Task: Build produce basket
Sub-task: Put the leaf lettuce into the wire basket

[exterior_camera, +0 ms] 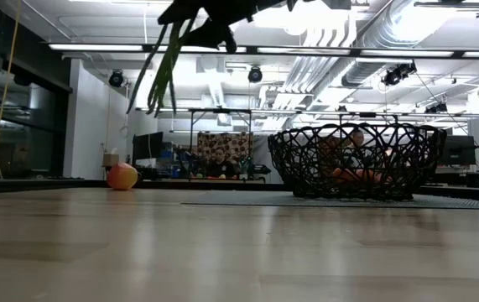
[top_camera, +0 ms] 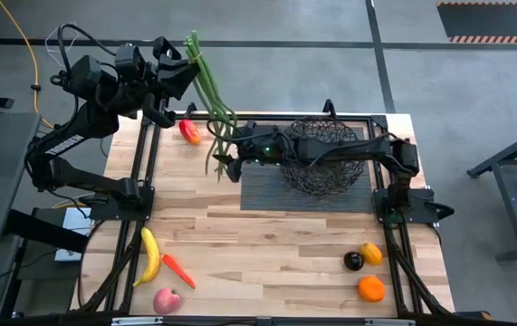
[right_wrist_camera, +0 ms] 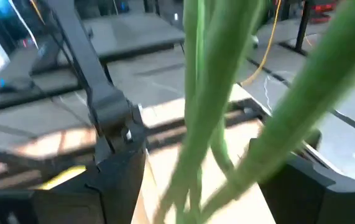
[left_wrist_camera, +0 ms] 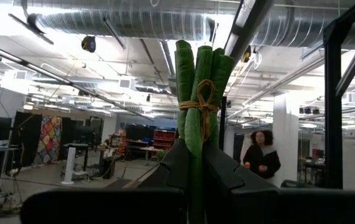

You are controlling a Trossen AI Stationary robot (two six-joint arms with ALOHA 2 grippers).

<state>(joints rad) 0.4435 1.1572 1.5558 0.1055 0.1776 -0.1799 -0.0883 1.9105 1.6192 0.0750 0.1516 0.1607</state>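
Note:
My left gripper [top_camera: 188, 80] is shut on a bundle of long green beans [top_camera: 211, 109] high over the table's far left corner. The bundle's tied end is up and its loose ends hang toward the table [exterior_camera: 159, 71]. My right gripper [top_camera: 229, 167] reaches leftward over the black wire basket [top_camera: 323, 154]. It is open, with a finger on either side of the hanging strands [right_wrist_camera: 214, 124]. The red-yellow pepper [top_camera: 189, 131] lies far left. The banana [top_camera: 149, 255], carrot [top_camera: 178, 270] and apple [top_camera: 167, 301] lie near left. The dark fruit [top_camera: 353, 261] and two oranges [top_camera: 371, 288] lie near right. My left gripper pinches the bean bundle between its two fingers just below the brown cord tie [left_wrist_camera: 196, 140], near the tied end. The fingers are about level and lie across the bundle. The bundle is lifted clear, with its tied end up and its loose strands hanging slack below. My right gripper has the strands between its open fingers [right_wrist_camera: 289, 180]; I cannot tell whether a finger touches them.
The basket stands on a flat dark ribbed mat [top_camera: 267, 192] at mid-table, with nothing inside it. Black frame posts [top_camera: 140, 163] stand at the table's left and right sides. A person [left_wrist_camera: 261, 155] stands in the room beyond the table.

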